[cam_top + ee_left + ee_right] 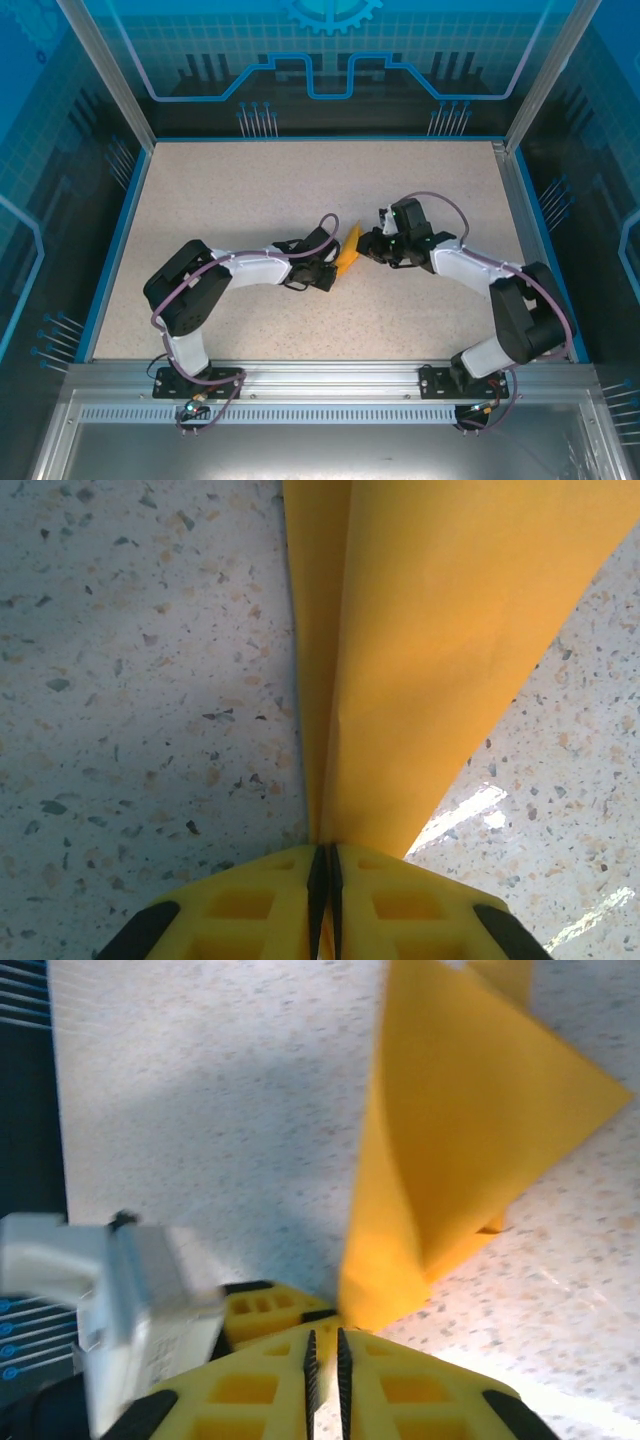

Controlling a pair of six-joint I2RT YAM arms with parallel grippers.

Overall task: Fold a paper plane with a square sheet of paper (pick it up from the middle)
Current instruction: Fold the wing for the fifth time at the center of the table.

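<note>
Orange-yellow folded paper sheet (430, 650): top cut off by upper edge in left wrist view; bottom edge hidden between left gripper (323, 852) fingers. Right wrist view: sheet blurred, tip cropped at top; white-grey block (110, 1300) at left blurred, unidentifiable. Top view: creases too small to tell.

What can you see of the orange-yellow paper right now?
The paper is thin, plain orange-yellow and unmarked, folded double along a sharp crease and tapering to a point. It stands on edge near the middle of the speckled table. The left gripper is shut on one end; the right gripper is closing at a lower corner, grip unclear.
</note>
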